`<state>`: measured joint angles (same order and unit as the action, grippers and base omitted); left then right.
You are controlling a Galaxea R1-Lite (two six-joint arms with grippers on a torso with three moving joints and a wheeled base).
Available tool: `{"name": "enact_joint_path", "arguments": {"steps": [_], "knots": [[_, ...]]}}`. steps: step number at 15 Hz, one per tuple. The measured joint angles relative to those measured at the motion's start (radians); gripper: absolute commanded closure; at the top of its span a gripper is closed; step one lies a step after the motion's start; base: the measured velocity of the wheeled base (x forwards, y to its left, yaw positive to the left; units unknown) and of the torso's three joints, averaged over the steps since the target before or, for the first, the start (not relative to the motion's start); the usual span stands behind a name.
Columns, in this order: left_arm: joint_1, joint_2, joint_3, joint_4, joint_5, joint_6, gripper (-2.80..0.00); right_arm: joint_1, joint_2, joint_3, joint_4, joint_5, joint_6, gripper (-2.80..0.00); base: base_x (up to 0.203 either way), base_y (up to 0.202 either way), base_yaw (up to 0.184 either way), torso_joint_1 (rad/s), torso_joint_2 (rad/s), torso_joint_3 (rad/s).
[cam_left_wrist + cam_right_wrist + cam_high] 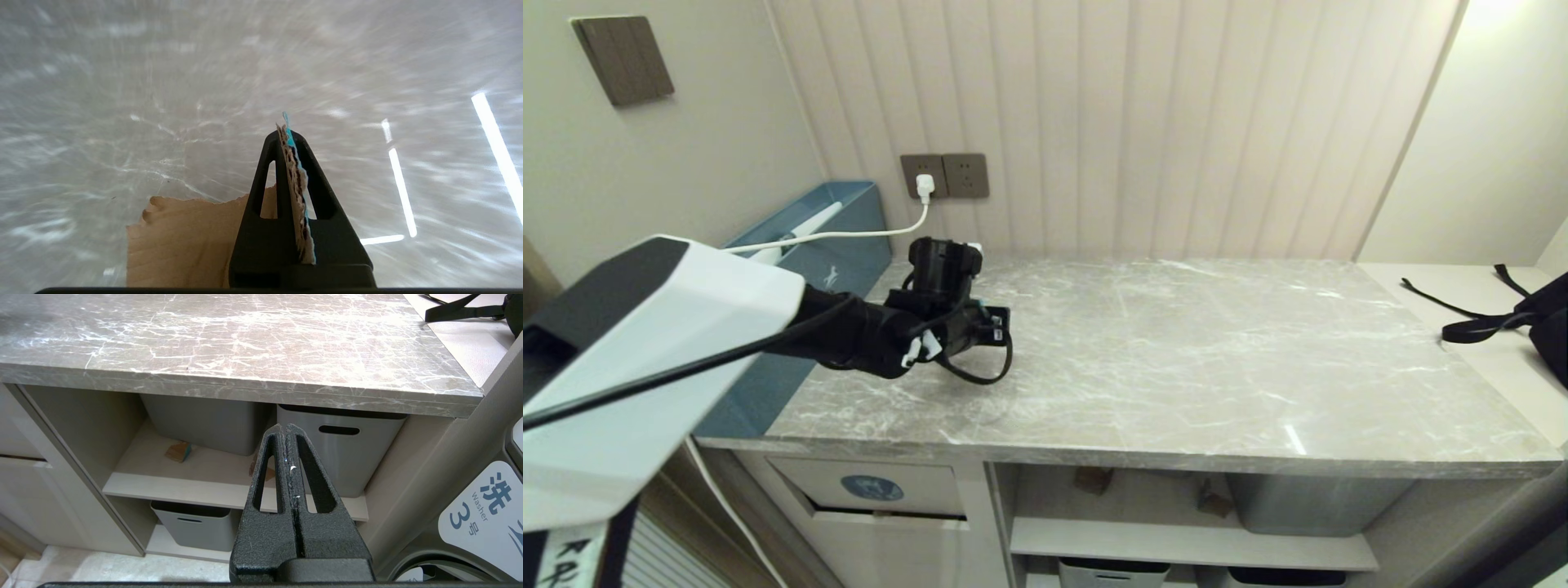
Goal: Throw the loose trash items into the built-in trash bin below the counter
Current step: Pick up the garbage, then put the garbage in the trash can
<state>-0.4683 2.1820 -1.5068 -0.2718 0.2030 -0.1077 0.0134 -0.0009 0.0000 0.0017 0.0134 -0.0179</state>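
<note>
While the left arm reaches over the grey marble tabletop (pixel 1176 343) in the head view, its left end effector (pixel 980 322) hangs near the tabletop's back left corner. Its wrist view shows the left end effector (pixel 291 136) clamped on a cardboard scrap (pixel 179 241) with a teal edge. From the right wrist, the right end effector (pixel 287 430) is closed and empty before the shelf (pixel 196 477), where another scrap (pixel 178 451) lies under the tabletop.

The black two-fingered left gripper (pixel 291 134), on its black forearm reaching from about eight o'clock in the head view, is clamped on a brown torn cardboard scrap (pixel 296 192) (teal-edged), while the black right gripper (pixel 287 429) hangs with fingers pressed together.
</note>
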Motion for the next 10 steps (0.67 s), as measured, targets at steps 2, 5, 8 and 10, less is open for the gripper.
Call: {"name": "enact_joint_path", "arguments": {"steps": [2, 5, 8, 10], "knots": [[-0.031, -0.128, 0.101, -0.020, 0.000, -0.003, 0.00, 0.000, 0.000, 0.000, 0.000, 0.000, 0.000, 0.00, 0.000, 0.000, 0.000, 0.000, 0.00, 0.000], [-0.057, -0.356, 0.356, -0.048, 0.005, -0.006, 0.00, 0.000, 0.000, 0.000, 0.000, 0.000, 0.000, 0.00, 0.000, 0.000, 0.000, 0.000, 0.00, 0.000], [-0.072, -0.628, 0.646, -0.116, 0.014, -0.006, 0.00, 0.000, 0.000, 0.000, 0.000, 0.000, 0.000, 0.00, 0.000, 0.000, 0.000, 0.000, 0.00, 0.000], [-0.076, -0.824, 0.823, -0.137, 0.028, -0.005, 0.00, 0.000, 0.000, 0.000, 0.000, 0.000, 0.000, 0.00, 0.000, 0.000, 0.000, 0.000, 0.00, 0.000]]}}
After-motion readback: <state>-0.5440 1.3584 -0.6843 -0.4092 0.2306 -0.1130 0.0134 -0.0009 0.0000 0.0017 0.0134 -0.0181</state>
